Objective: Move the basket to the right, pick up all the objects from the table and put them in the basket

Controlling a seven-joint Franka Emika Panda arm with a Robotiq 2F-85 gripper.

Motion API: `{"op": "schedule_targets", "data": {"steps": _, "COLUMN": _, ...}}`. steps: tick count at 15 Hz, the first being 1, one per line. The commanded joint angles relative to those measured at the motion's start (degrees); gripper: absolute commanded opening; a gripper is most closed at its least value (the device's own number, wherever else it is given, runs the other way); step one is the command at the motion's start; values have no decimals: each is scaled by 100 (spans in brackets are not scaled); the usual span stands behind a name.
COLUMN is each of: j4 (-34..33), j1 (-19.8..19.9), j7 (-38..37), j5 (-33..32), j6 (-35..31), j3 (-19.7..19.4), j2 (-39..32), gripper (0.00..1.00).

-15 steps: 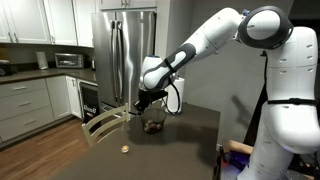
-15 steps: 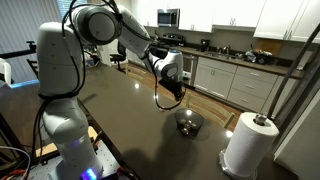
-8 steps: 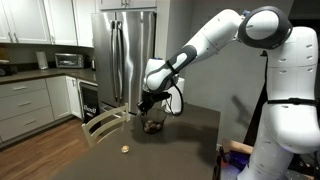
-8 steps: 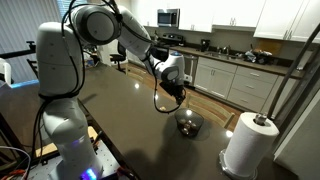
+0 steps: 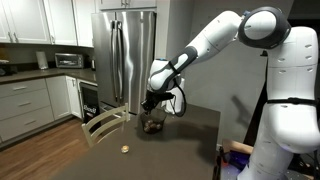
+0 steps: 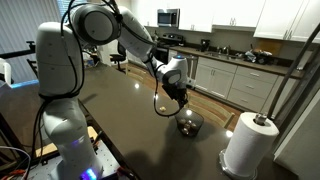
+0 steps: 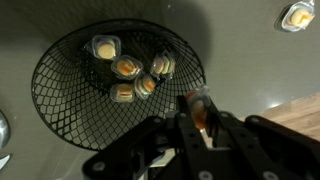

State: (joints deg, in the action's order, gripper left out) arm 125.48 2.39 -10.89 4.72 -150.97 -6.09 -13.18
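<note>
**Worktop** (image 5: 192,138): a dark surface across the lower centre of both exterior views. It also forms the background of my wrist view.

**Basket** (image 7: 48,62): round, dark wire mesh, standing upright on the worktop. It fills the upper left and centre of my wrist view. In both exterior views it sits just below my hand (image 5: 150,104), near frame centre.

**Hand**: hovers above the basket's rim, apart from the mesh. It enters my wrist view from the bottom edge and is clenched on one tan piece (image 7: 203,113), which shows between the fingers.

**Pieces in the basket** (image 7: 125,67): five pale tan lumps clustered on the mesh floor, some touching each other.

**Loose piece** (image 7: 297,15): lies on the bare worktop at the upper right corner of my wrist view, well apart from the basket. In an exterior view a loose piece (image 5: 125,149) lies at lower centre.
</note>
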Motion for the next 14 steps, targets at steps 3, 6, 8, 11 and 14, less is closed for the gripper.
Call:
{"op": "schedule_targets", "data": {"steps": 3, "j4": 208, "j1": 133, "j7": -78, "j5": 209, "j6": -177, "j3": 11, "j2": 165, "gripper": 42}}
{"op": "schedule_targets", "data": {"steps": 6, "j4": 185, "j1": 149, "j7": -62, "j5": 223, "j6": -158, "j3": 11, "j2": 159, "gripper": 54}}
{"op": "schedule_targets", "data": {"steps": 8, "j4": 169, "j1": 154, "j7": -50, "j5": 232, "j6": -148, "j3": 16, "j2": 153, "gripper": 67}}
{"op": "schedule_targets", "data": {"steps": 11, "j4": 161, "j1": 153, "j7": -37, "j5": 239, "j6": -145, "j3": 22, "j2": 159, "gripper": 86}}
{"op": "schedule_targets", "data": {"steps": 14, "j4": 148, "j1": 142, "j7": 17, "j5": 238, "j6": -129, "j3": 50, "j2": 162, "gripper": 100}}
